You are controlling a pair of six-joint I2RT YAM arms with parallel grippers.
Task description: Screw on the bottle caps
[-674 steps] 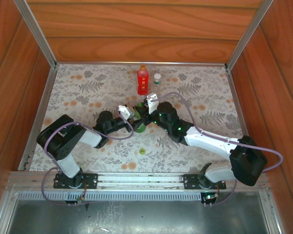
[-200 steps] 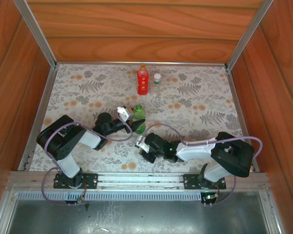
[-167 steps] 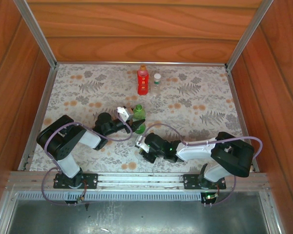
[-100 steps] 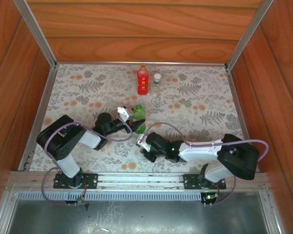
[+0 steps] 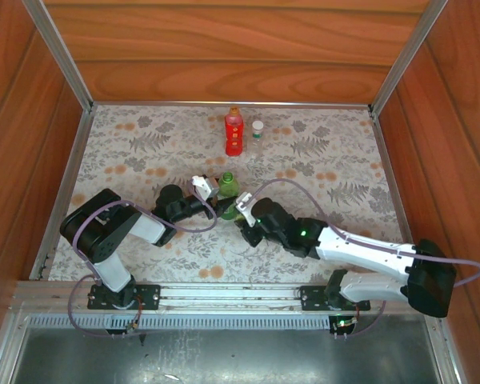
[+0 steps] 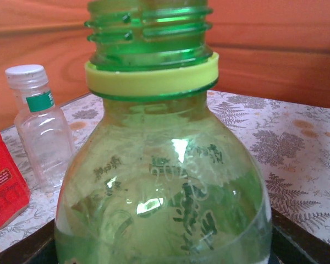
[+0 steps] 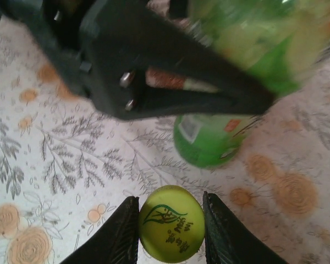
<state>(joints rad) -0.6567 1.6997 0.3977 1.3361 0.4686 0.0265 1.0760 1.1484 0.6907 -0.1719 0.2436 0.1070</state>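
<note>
The left gripper pinches the green bottle, neck bare, in the middle of the table. Just beside it, the right gripper pinches the yellow-green cap. The capped red bottle and clear bottle stand by the far edge.

arms — black joints, white links | cables purple | right end effector — black

Warm reddish wood panelling closes the space on three sides: a back wall, a left wall and a right wall. Slanting aluminium posts rise from the table's far corners. The table wears a pale tablecloth printed with grey ferns and orange blossoms. A metal rail runs along its near edge, with dull grey sheet metal on the nearer side. The light is soft and even.
</note>
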